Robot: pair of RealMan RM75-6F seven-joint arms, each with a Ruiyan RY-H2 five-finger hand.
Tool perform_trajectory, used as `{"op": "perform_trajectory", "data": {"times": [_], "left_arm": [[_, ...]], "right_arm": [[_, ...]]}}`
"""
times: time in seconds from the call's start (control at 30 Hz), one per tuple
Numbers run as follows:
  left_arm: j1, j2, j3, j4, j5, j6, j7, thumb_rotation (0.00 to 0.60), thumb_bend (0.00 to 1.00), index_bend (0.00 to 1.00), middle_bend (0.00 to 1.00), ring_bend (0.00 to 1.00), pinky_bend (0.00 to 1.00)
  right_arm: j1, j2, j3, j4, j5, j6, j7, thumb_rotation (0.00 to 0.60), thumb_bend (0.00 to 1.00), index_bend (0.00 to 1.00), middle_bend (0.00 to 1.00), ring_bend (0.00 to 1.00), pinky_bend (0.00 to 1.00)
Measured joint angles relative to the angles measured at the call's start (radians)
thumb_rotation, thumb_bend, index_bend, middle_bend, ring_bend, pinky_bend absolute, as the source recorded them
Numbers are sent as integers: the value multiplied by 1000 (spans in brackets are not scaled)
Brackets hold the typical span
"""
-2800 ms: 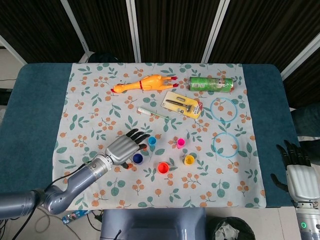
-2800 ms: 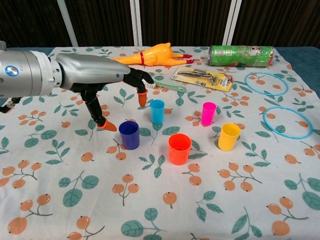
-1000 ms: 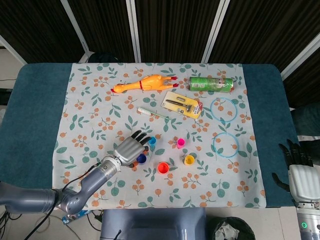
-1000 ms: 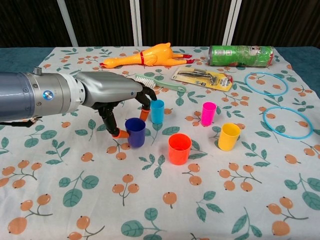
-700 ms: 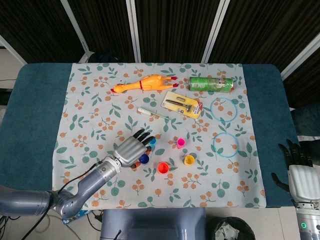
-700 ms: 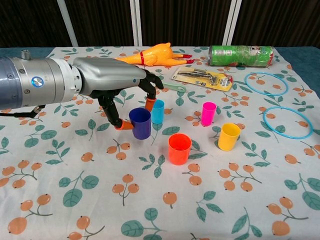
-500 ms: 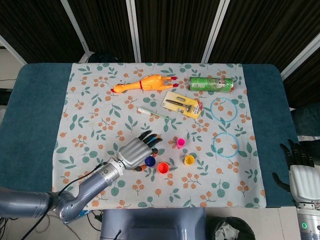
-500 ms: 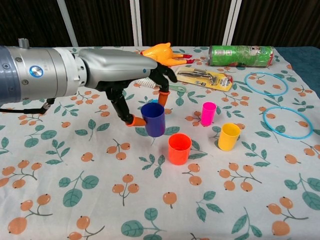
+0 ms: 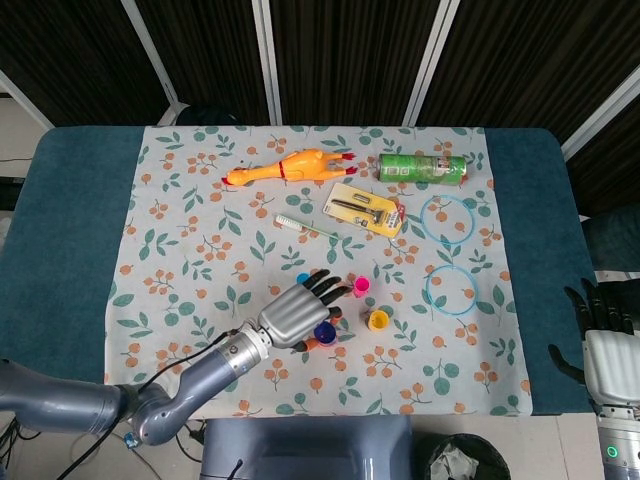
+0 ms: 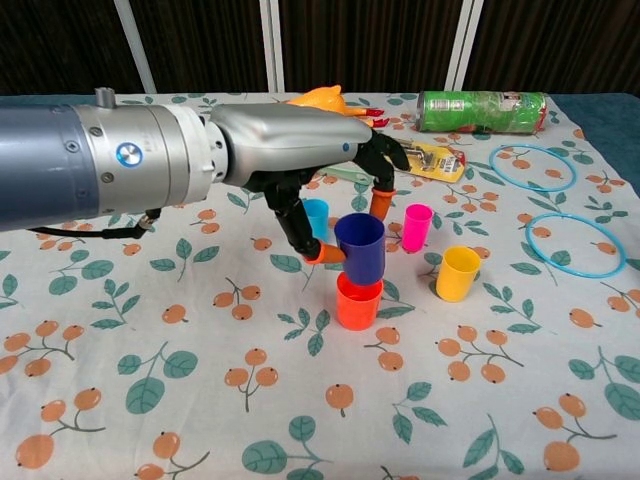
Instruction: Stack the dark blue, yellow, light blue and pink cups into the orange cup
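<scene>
- Dark blue cup [image 10: 360, 248] hangs upright directly above the orange cup [image 10: 358, 303], its base at or just inside the orange rim; whether they touch is unclear.
- Left hand [image 10: 300, 150] holds it, fingers [image 10: 379, 205] clamped on its sides.
- Light blue cup [image 10: 316, 219] stands behind the hand; pink cup [image 10: 416, 227] and yellow cup [image 10: 458, 273] stand to the right on the floral cloth [image 10: 150, 380] covering the desk.
- Right hand [image 9: 608, 358] rests off the desk's right edge, fingers apart, holding nothing.

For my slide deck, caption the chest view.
Left robot hand holds the dark blue cup just above the orange cup.
</scene>
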Motion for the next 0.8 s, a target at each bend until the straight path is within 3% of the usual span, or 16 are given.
{"op": "perform_trajectory", "data": {"times": [0.8], "left_arm": [[-47,-73,17,63,-86,3,88,600,286,473,83,0,35]], "right_arm": [[-2,1,4,1,6,0,10,600,321,114,43,47,95]]}}
